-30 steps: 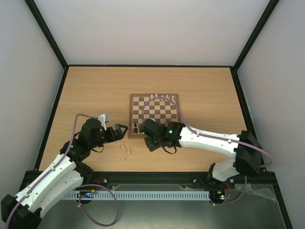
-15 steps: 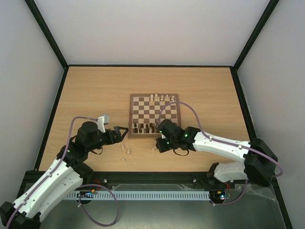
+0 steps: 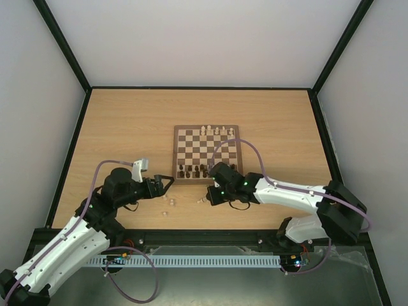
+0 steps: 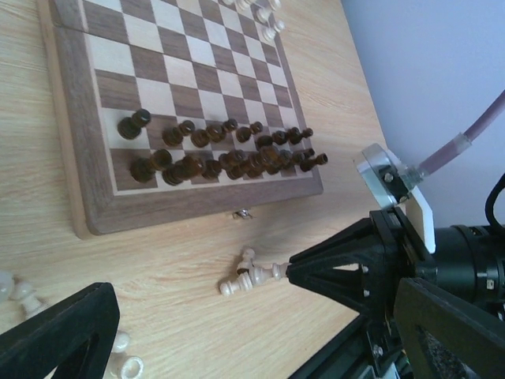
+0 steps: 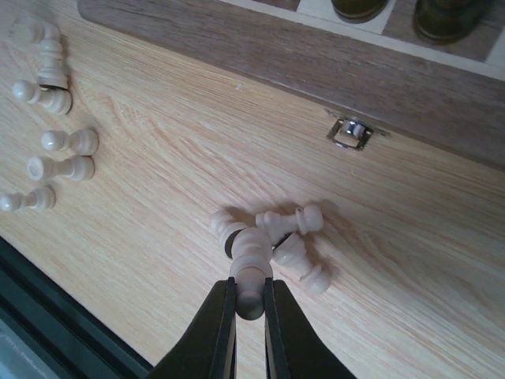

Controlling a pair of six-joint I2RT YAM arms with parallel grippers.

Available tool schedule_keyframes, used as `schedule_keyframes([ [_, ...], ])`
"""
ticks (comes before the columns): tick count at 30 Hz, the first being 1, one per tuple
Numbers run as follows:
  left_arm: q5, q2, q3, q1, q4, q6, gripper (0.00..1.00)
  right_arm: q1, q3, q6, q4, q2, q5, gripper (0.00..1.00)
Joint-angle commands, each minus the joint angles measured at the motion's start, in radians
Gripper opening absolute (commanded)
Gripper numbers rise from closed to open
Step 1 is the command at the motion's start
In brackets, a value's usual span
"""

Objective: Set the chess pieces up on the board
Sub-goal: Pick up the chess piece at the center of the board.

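Pinches a chess piece (image 5: 251,253) endwise in the right gripper (image 5: 249,294), long axis toward the near edge of the board (image 5: 237,47), with the left gripper (image 3: 164,185) gaping, empty, farther off.

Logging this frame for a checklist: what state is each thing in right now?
board: open flat.
left gripper: open, empty.
right gripper: shut on a pale piece.
dark pieces: upright on the near rows.
loose pale pieces: toppled on the table.
far-row pale pieces: upright.
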Motion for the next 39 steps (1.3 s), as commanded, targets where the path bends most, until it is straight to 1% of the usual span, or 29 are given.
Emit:
schedule_keyframes([
  [1, 0.033, -0.024, -0.023, -0.038, 0.038, -0.022, 0.98, -0.012, -0.054, 0.036, 0.025, -0.120, -0.009, 0.02],
  [3, 0.063, -0.026, -0.037, -0.053, 0.082, -0.032, 0.96, -0.027, -0.077, 0.043, 0.036, -0.171, -0.031, 0.02],
  [6, 0.101, -0.016, -0.064, -0.080, 0.144, -0.051, 0.91, -0.059, -0.126, 0.052, 0.066, -0.252, -0.069, 0.02],
  [11, 0.156, 0.001, -0.083, -0.122, 0.261, -0.100, 0.85, -0.136, -0.181, 0.069, 0.110, -0.386, -0.173, 0.02],
  [16, 0.222, 0.033, -0.113, -0.144, 0.403, -0.168, 0.69, -0.181, -0.192, 0.085, 0.129, -0.462, -0.242, 0.02],
  [19, 0.241, 0.079, -0.149, -0.173, 0.534, -0.224, 0.66, -0.190, -0.202, 0.104, 0.160, -0.477, -0.278, 0.02],
  [23, 0.221, 0.167, -0.179, -0.233, 0.651, -0.266, 0.66, -0.211, -0.225, 0.122, 0.180, -0.511, -0.301, 0.02],
  [26, 0.182, 0.204, -0.200, -0.273, 0.697, -0.269, 0.62, -0.242, -0.249, 0.132, 0.202, -0.530, -0.359, 0.02],
  [31, 0.136, 0.253, -0.220, -0.299, 0.762, -0.256, 0.60, -0.249, -0.279, 0.148, 0.225, -0.547, -0.405, 0.02],
  [39, 0.105, 0.373, -0.211, -0.333, 0.865, -0.233, 0.51, -0.250, -0.319, 0.174, 0.268, -0.564, -0.449, 0.02],
])
